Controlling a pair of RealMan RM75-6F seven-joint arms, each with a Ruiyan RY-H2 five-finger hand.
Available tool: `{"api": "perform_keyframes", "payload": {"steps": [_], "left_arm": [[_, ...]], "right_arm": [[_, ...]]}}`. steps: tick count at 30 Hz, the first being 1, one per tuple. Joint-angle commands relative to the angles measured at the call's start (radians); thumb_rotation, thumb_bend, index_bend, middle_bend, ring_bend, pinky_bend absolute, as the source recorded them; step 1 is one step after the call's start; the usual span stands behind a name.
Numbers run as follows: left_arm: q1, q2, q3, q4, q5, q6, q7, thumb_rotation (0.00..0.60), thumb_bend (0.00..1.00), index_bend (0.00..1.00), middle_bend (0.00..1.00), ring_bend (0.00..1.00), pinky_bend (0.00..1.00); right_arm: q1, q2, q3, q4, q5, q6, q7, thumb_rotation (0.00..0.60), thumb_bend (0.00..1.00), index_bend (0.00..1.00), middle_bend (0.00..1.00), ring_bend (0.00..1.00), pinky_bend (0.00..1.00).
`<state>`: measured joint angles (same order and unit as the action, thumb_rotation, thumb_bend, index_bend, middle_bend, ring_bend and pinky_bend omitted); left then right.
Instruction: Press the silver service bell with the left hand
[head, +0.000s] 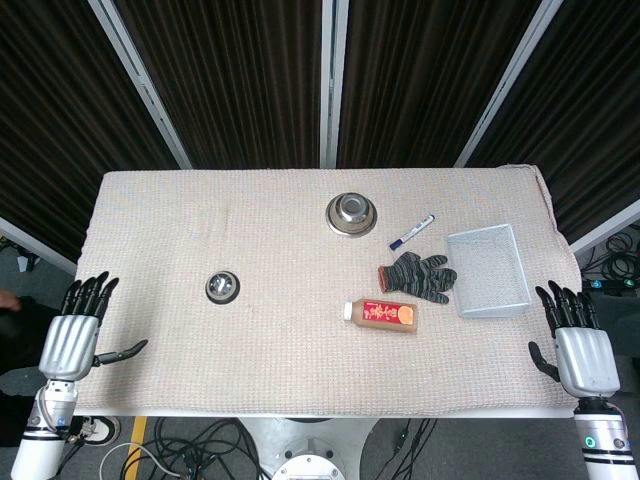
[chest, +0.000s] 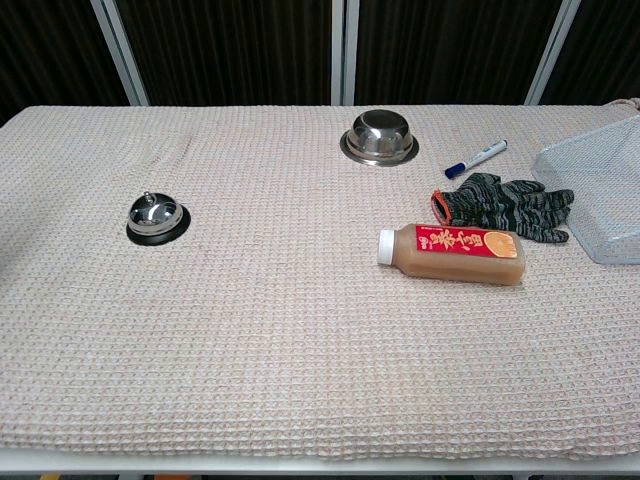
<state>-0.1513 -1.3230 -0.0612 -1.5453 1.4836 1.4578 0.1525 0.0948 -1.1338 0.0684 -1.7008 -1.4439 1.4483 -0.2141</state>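
Cloth-covered table (head: 300, 370): bell (head: 222, 287) unobstructed; bottle (head: 381, 314), glove (head: 418, 276) well right; both robot hands released.

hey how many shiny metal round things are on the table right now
2. The silver service bell sits toward the table's left, nearest the left hand. The steel bowl sits farther back near the middle, left of the marker. Nothing appears hidden.

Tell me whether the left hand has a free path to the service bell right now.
Probably yes. The left hand sits open at the near left table edge, and the bell stands alone on bare cloth ahead of it. The bottle, glove and bowl all lie farther right, out of the way.
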Motion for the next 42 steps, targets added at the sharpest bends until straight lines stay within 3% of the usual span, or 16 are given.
{"api": "perform_keyframes", "payload": {"steps": [1, 10, 13, 18, 24, 31, 36, 39, 42], "left_arm": [[-0.001, 0.0, -0.002, -0.001, -0.002, 0.001, 0.0, 0.161, 0.0, 0.0, 0.0, 0.0, 0.0], [-0.013, -0.002, -0.003, -0.005, -0.008, -0.02, 0.003, 0.18, 0.0, 0.0, 0.0, 0.0, 0.0], [-0.045, -0.015, -0.016, 0.01, -0.012, -0.06, 0.014, 0.214, 0.0, 0.0, 0.0, 0.0, 0.0], [-0.139, -0.068, -0.069, 0.073, -0.053, -0.173, 0.018, 0.344, 0.0, 0.0, 0.0, 0.0, 0.0], [-0.234, -0.199, -0.103, 0.165, -0.076, -0.259, -0.013, 0.376, 0.0, 0.0, 0.0, 0.0, 0.0], [-0.29, -0.369, -0.1, 0.328, -0.098, -0.308, -0.077, 0.277, 0.0, 0.0, 0.0, 0.0, 0.0], [-0.317, -0.45, -0.076, 0.45, -0.079, -0.344, -0.174, 0.067, 0.0, 0.0, 0.0, 0.0, 0.0], [-0.329, -0.481, -0.069, 0.504, -0.084, -0.367, -0.205, 0.015, 0.0, 0.0, 0.0, 0.0, 0.0], [-0.335, -0.501, -0.063, 0.54, -0.082, -0.374, -0.217, 0.001, 0.0, 0.0, 0.0, 0.0, 0.0]], "right_arm": [[0.0, 0.001, -0.001, 0.0, 0.0, -0.002, 0.0, 0.6, 0.27, 0.0, 0.0, 0.0, 0.0], [0.004, -0.003, 0.002, 0.001, 0.008, -0.011, 0.005, 0.6, 0.27, 0.0, 0.0, 0.0, 0.0], [0.006, -0.002, 0.002, -0.002, 0.01, -0.014, -0.001, 0.6, 0.27, 0.0, 0.0, 0.0, 0.0], [0.011, 0.003, 0.003, -0.013, 0.004, -0.015, -0.018, 0.6, 0.27, 0.0, 0.0, 0.0, 0.0], [0.015, 0.007, 0.009, -0.02, 0.013, -0.017, -0.029, 0.6, 0.27, 0.0, 0.0, 0.0, 0.0], [0.012, 0.021, 0.012, -0.025, 0.021, -0.014, -0.025, 0.6, 0.27, 0.0, 0.0, 0.0, 0.0], [0.011, 0.026, 0.011, -0.018, 0.026, -0.018, -0.009, 0.6, 0.26, 0.0, 0.0, 0.0, 0.0], [0.012, 0.026, 0.01, -0.01, 0.027, -0.025, 0.002, 0.6, 0.25, 0.0, 0.0, 0.0, 0.0], [0.013, 0.024, 0.009, -0.003, 0.029, -0.028, 0.008, 0.6, 0.25, 0.0, 0.0, 0.0, 0.0]]}}
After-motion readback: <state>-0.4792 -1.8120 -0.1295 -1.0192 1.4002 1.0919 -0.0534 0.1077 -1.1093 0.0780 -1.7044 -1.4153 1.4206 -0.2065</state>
